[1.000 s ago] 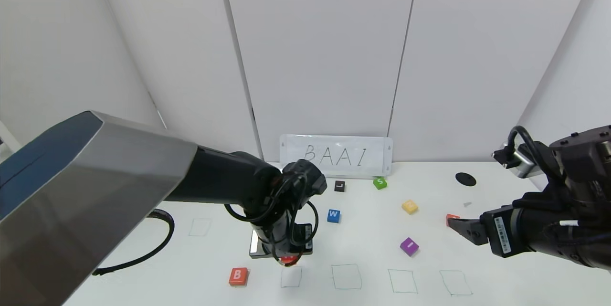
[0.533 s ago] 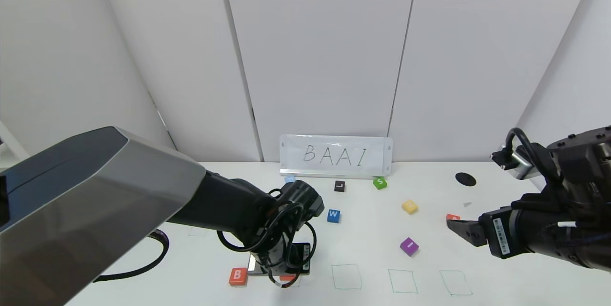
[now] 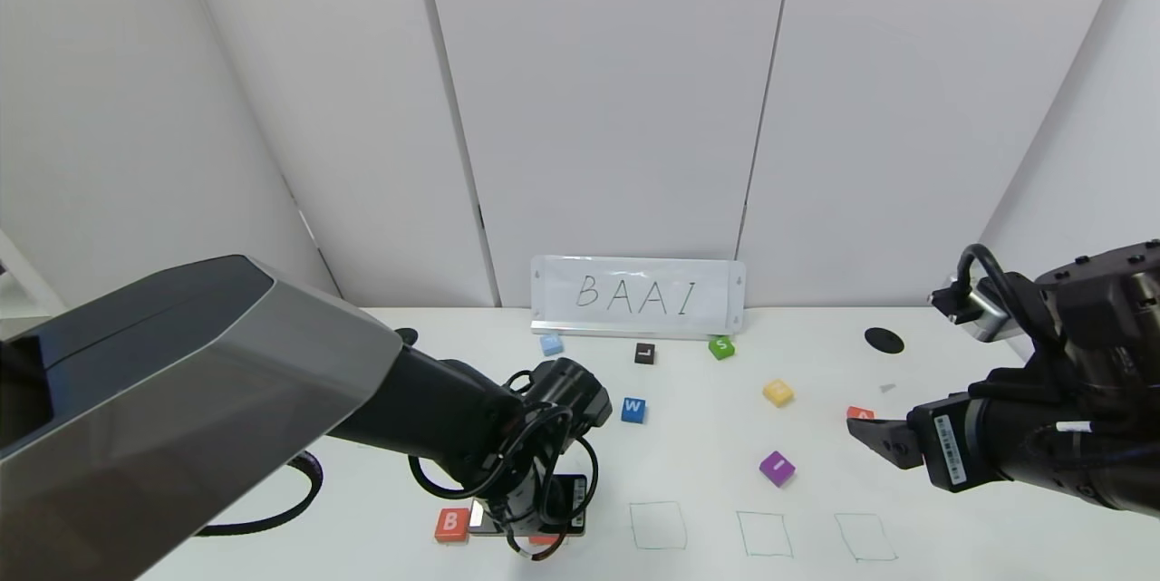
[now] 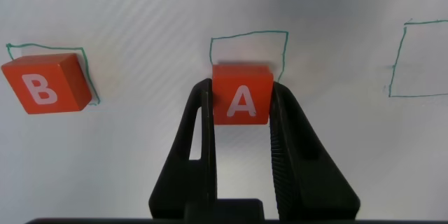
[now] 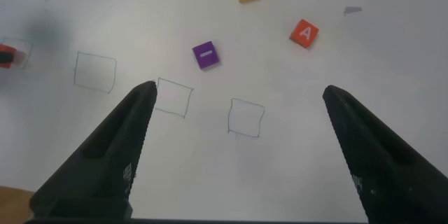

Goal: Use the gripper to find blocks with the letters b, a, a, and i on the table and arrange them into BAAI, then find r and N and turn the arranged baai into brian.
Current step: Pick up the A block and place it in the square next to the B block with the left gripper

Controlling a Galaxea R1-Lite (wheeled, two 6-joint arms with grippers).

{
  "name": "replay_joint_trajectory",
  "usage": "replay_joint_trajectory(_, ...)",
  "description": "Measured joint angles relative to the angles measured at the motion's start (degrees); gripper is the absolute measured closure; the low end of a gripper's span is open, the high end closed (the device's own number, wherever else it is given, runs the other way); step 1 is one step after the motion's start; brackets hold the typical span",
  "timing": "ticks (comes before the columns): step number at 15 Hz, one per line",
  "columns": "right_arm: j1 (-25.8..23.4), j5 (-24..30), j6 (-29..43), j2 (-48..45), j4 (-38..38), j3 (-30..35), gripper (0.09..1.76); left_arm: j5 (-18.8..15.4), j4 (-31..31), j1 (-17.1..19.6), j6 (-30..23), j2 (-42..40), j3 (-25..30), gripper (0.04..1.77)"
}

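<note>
Holding an orange-red A block (image 4: 241, 103) pinched between the left gripper's (image 4: 241, 115) two black fingers, right over the second green square (image 4: 248, 50) along the table's (image 3: 707, 445) near edge. Makes sense as placement for the first A of the word: B block (image 3: 451, 525) already sitting beside it on the first square, toward the table's near left corner, close but not touching. Can't really tell whether the A is resting on the surface yet or just off it. Probably only a release left for this letter.

Left arm reaching in low from the left, wrist bent so the fingers point down at the near edge, cable looped around the wrist.

Right gripper (image 3: 865, 431) hanging above the table's right side, jaws spread wide, gripping nothing. Looks staged for the next pick: second A block (image 5: 304, 33) and purple I block (image 5: 205, 54) lying near it, out past the three bare squares. No R or N spotted in these views.
</note>
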Motion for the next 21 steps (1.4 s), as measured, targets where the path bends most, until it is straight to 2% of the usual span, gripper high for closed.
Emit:
replay_joint_trajectory(10, 0.02, -0.02, -0.04, 0.00, 0.02, 0.00, 0.14, 0.49, -0.06, -1.05, -0.60, 0.78, -0.85, 1.31)
replay_joint_trajectory(14, 0.00, 0.00, -0.06, -0.06, 0.00, 0.05, 0.14, 0.74, -3.18, -1.50, -0.83, 1.22, 0.00, 1.31)
replay_joint_trajectory(21, 0.00, 0.02, -0.09, 0.13, -0.02, 0.06, 0.14, 1.26, -3.35, -1.39, -1.05, 1.46, 0.30, 1.31)
